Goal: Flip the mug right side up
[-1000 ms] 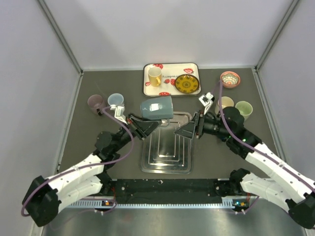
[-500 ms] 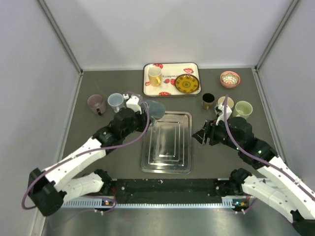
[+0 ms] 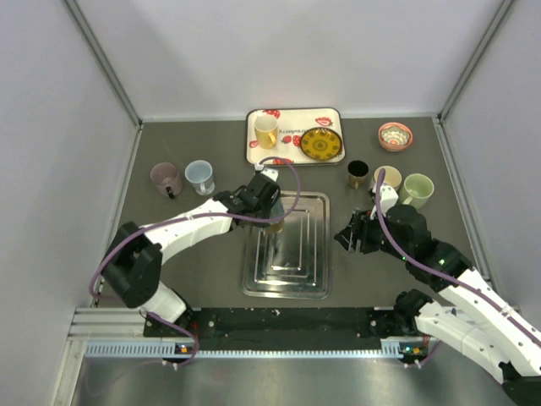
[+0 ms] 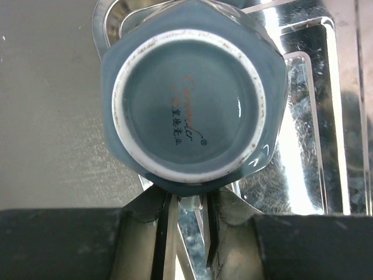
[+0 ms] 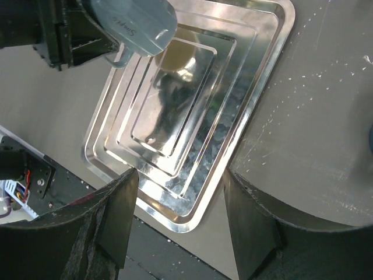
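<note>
The blue-grey mug [image 4: 192,105] hangs in my left gripper [image 4: 189,201] over the silver tray [image 4: 326,116]. The fingers are shut on its handle. Its base, with a white unglazed ring and printed writing, faces the left wrist camera. In the top view the left gripper [image 3: 269,211] points down over the tray's back half [image 3: 287,283], and the mug [image 3: 274,227] shows only partly under it. In the right wrist view the mug [image 5: 137,26] is at the upper left. My right gripper [image 5: 179,175] is open and empty, beside the tray's right edge [image 3: 351,239].
A white patterned tray [image 3: 254,156] at the back holds a yellow mug [image 3: 265,131] and a yellow plate [image 3: 321,145]. A pink bowl [image 3: 395,135], black cup [image 3: 357,173], cream mug [image 3: 386,178] and green mug [image 3: 418,188] stand right. Purple [image 3: 164,178] and light blue [image 3: 199,175] mugs stand left.
One second ago both grippers were at the mug behind the tray. The right gripper has let go and drawn back right. The left arm has carried the mug over the tray and turned its wrist downward.
</note>
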